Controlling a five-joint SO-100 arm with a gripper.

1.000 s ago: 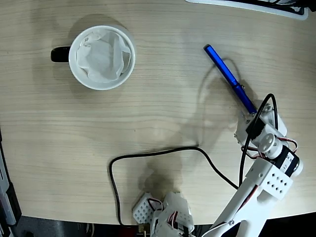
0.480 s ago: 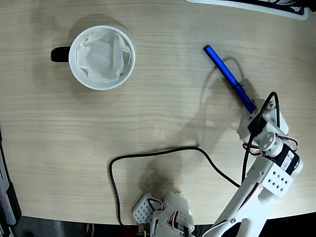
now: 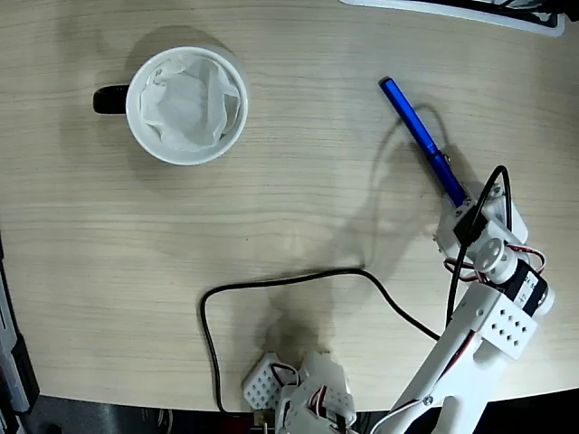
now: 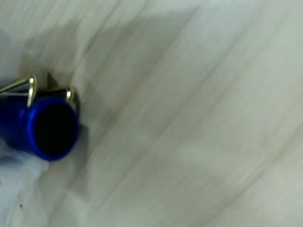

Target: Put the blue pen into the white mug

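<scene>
Blue pen shifted slightly, lower end at end effector

Fixed view: I find the lighting bright and even across the table, apparently from overhead. Shadows are soft and pale. The arm casts a broad, diffuse shadow to its left; its black cable throws a thin looping shadow just beside the pen; the mug carries a faint dark fringe at its upper left. Focus is sharp throughout, wood grain legible, with no glare that I can see.

Wrist view: I note heavy blur over the whole frame, the grain smeared diagonally. The pen end sits very close and soft-edged. Dim grey shadow occupies the upper left; the lower right is washed pale.
</scene>
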